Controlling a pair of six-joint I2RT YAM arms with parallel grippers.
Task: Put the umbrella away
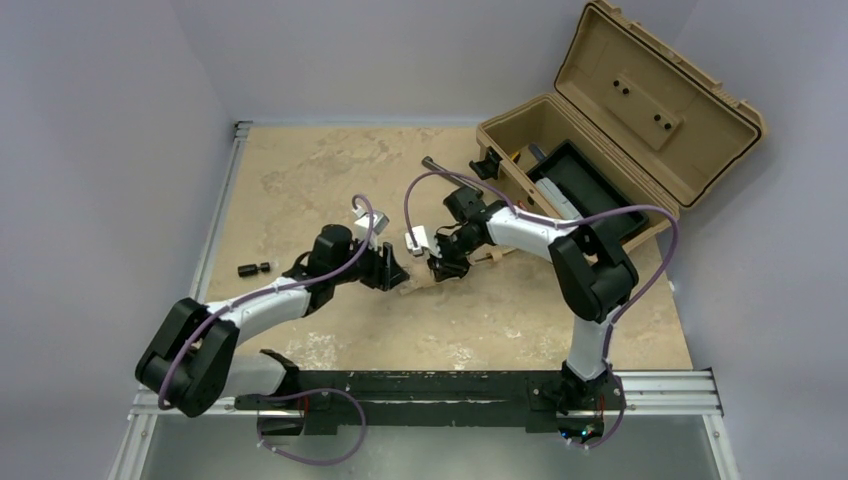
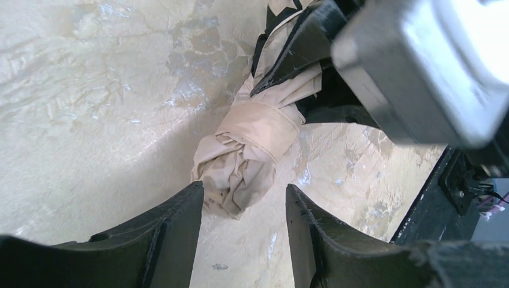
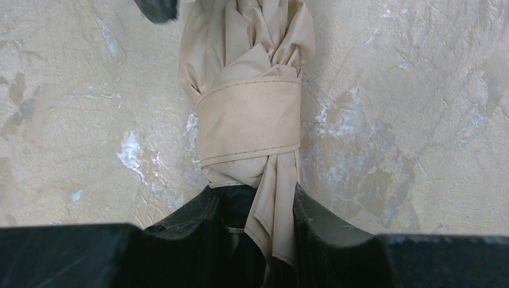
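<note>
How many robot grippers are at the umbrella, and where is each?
2. The left gripper is open around the umbrella's loose fabric end. The right gripper is shut on the umbrella just past its strap. None looks hidden.

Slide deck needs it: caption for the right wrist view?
Right gripper clamps the folded beige umbrella next to its fabric band, on the table.

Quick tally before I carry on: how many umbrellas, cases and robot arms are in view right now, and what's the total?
umbrella: 1
case: 1, lid open
arms: 2, left arm and right arm
Total: 4
</note>
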